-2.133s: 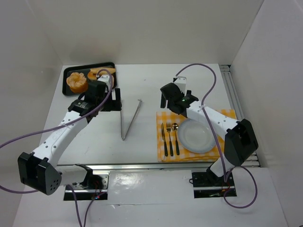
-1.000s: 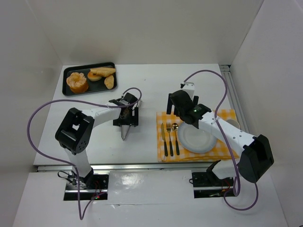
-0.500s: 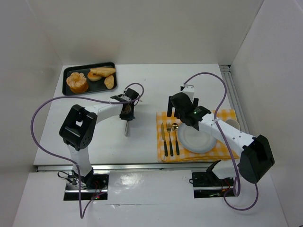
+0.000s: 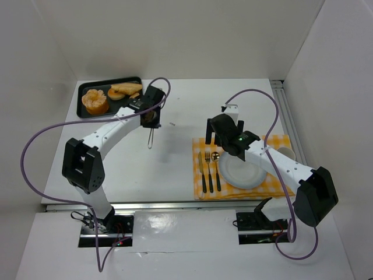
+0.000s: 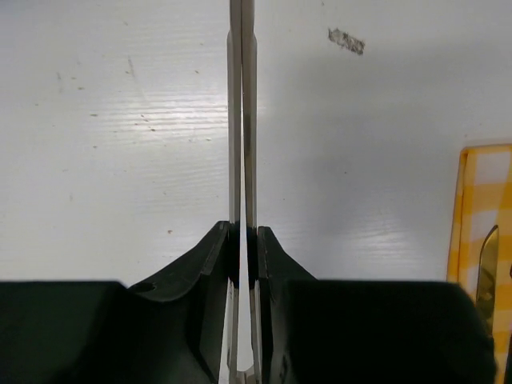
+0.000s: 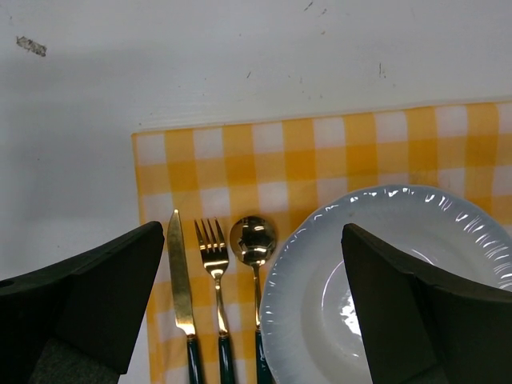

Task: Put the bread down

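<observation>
Long bread pieces lie on a black tray at the back left, beside a round orange pastry. My left gripper hovers just right of the tray, shut on metal tongs that hang toward the near side. In the left wrist view the tongs run straight ahead with both arms squeezed nearly together between my fingers. My right gripper stands open above the placemat. A white plate rests on the mat and shows between my right fingers.
A yellow checked placemat carries a knife, fork and spoon left of the plate. White walls enclose the table on three sides. A metal rail runs along the right edge.
My left gripper closed on the tongs, squeezing them together, lifted them off the table and swung back toward the tray. The right arm has hardly moved.
</observation>
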Tool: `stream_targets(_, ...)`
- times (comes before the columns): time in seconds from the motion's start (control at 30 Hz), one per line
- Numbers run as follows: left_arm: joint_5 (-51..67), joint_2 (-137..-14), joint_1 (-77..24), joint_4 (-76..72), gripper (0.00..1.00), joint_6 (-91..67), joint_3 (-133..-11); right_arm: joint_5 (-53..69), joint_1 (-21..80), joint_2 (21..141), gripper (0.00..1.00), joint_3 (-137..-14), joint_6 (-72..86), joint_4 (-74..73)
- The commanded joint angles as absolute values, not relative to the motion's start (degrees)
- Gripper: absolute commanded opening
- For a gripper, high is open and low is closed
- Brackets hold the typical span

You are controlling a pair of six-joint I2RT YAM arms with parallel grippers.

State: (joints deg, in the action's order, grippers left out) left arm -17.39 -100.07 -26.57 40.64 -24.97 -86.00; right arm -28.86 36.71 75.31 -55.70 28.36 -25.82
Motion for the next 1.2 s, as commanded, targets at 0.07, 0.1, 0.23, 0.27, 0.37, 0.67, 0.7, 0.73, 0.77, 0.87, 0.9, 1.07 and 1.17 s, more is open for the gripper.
stream_targets(0.07,-15.21,-96.95,-22.95,45.88,0.35,-22.32,-89.38,-29.53,35.77,73.56,0.99,-57.66,27.51,-22.68)
stream_targets(0.1,-14.51,-96.94,-22.94,45.88,0.39,-22.32,-89.91,-29.53,35.77,73.56,0.99,-57.66,27.51,-22.68)
stream_targets(0.23,-10.92,-96.33,-20.22,45.88,0.49,-22.32,-90.44,-29.0,35.77,74.18,0.99,-58.18,27.51,-22.68)
stream_targets(0.27,-10.2,-95.81,-19.34,45.88,0.5,-22.32,-91.05,-29.0,35.77,74.18,0.99,-58.18,27.51,-22.68)
stream_targets(0.37,-10.01,-95.8,-18.54,45.88,0.53,-22.32,-91.75,-29.0,35.77,74.18,0.99,-58.18,27.51,-22.68)
stream_targets(0.67,-11.42,-94.13,-14.51,47.02,0.49,-24.69,-95.79,-28.48,35.77,74.71,0.99,-58.71,27.51,-23.2)
stream_targets(0.7,-11.43,-93.61,-12.94,47.02,0.49,-25.39,-96.32,-28.48,35.77,74.71,0.99,-58.71,26.99,-23.2)
stream_targets(0.73,-11.43,-93.6,-12.05,46.41,0.51,-26.18,-96.33,-28.48,35.77,74.71,0.99,-58.71,26.98,-23.2)
stream_targets(0.77,-11.43,-93.6,-11.26,46.41,0.51,-26.19,-97.02,-28.48,35.77,74.71,0.99,-58.71,26.98,-23.2)
stream_targets(0.87,-10.9,-97.55,-8.53,46.41,0.51,-27.69,-99.92,-27.95,35.77,74.71,0.99,-58.71,26.98,-23.2)
stream_targets(0.9,-10.9,-99.65,-7.74,46.41,0.52,-28.29,-101.06,-27.95,35.77,74.71,0.99,-58.71,26.98,-23.2)
stream_targets(1.07,-7.21,-105.46,-5.19,46.41,0.52,-30.23,-103.62,-27.95,35.77,75.23,0.99,-59.24,26.98,-23.73)
stream_targets(1.17,-6.07,-106.17,-4.66,44.48,0.54,-30.76,-103.62,-27.95,35.77,75.23,0.99,-59.77,26.98,-23.73)
